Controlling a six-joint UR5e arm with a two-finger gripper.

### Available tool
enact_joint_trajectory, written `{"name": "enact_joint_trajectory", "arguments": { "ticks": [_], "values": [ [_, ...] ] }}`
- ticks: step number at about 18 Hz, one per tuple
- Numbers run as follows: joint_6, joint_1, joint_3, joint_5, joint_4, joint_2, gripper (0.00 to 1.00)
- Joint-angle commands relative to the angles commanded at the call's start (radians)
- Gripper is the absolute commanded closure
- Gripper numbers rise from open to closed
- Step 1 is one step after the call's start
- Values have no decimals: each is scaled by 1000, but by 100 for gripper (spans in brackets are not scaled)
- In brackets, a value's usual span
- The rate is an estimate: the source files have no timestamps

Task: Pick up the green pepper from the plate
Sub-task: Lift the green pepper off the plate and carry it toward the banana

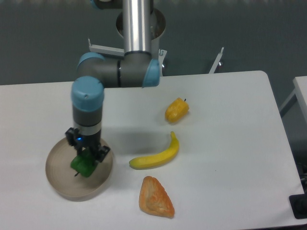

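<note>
The green pepper point(82, 166) is small, glossy and bright green, and is held above the round beige-grey plate point(60, 179) at the table's front left. My gripper point(87, 158) is slightly tilted over the plate and its dark fingers stand on either side of the pepper's top. The fingers look closed against the pepper, but the contact is partly hidden by the gripper body. The pepper is lifted clear of the plate.
A yellow-orange pepper point(176, 110) lies mid-table. A banana point(156, 157) lies right of the plate. A croissant-like pastry point(155, 197) lies near the front edge. The arm's elbow point(120, 72) hangs above the table's back left.
</note>
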Motion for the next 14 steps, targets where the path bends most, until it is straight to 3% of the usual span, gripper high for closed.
{"name": "enact_joint_trajectory", "arguments": {
  "ticks": [8,14],
  "values": [
    [240,137,-6,31,-46,35,52],
    [273,163,-6,32,-48,37,52]
  ]
}}
